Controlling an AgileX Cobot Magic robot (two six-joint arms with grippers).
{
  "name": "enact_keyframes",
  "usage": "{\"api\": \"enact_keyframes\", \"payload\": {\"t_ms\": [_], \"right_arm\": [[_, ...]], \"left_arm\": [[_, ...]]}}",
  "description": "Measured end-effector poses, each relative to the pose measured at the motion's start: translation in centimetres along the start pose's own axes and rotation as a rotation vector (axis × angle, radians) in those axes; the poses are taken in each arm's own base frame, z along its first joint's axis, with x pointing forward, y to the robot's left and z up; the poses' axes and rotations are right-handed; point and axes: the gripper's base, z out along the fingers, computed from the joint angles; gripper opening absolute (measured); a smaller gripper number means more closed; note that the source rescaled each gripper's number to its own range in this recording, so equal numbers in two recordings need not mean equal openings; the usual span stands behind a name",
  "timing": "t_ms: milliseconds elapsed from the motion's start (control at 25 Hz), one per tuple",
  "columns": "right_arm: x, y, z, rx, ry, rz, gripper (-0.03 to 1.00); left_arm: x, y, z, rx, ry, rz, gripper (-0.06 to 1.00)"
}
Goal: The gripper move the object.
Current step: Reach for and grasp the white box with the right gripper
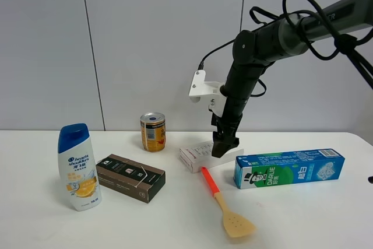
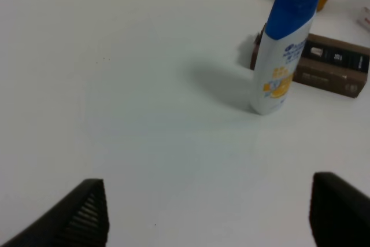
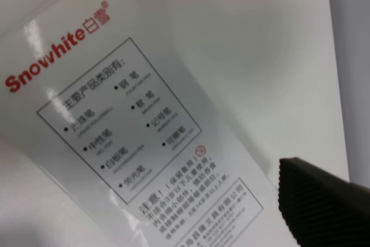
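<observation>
The white flat box point(image 1: 195, 154) with black text panels and a red logo lies mid-table, its right end under my right gripper point(image 1: 224, 147). In the right wrist view the box point(image 3: 133, 137) fills the picture, tilted and very close. One dark finger point(image 3: 324, 201) shows near its edge; the other finger is out of view. The right gripper is open above the box. My left gripper point(image 2: 208, 224) is open and empty over bare table, out of the exterior high view.
A shampoo bottle point(image 1: 78, 167) and a dark brown box point(image 1: 130, 177) stand at the left, and both show in the left wrist view point(image 2: 283, 56) point(image 2: 332, 65). A can point(image 1: 152, 132) is at the back. A green-blue toothpaste box point(image 1: 288, 167) lies right of the white box and an orange-handled spatula point(image 1: 227, 202) in front of the white box.
</observation>
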Motion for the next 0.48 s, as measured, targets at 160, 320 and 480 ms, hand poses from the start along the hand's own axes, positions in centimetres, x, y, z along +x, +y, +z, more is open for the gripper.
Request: {"api": "enact_keyframes", "payload": {"t_ms": [160,320,480], "right_arm": [[0.22,0.09,0.45,-0.004,0.017,-0.017,1.0],[0.02,0.28,0.77,-0.008,0.02,-0.026,1.0],[-0.03,0.31,0.9,-0.004,0.027,-0.051,1.0]], "left_arm": [[0.0,0.0,0.0,0.0,0.0,0.0,1.0],[0.0,0.0,0.0,0.0,0.0,0.0,1.0],[0.0,0.0,0.0,0.0,0.0,0.0,1.0]]}}
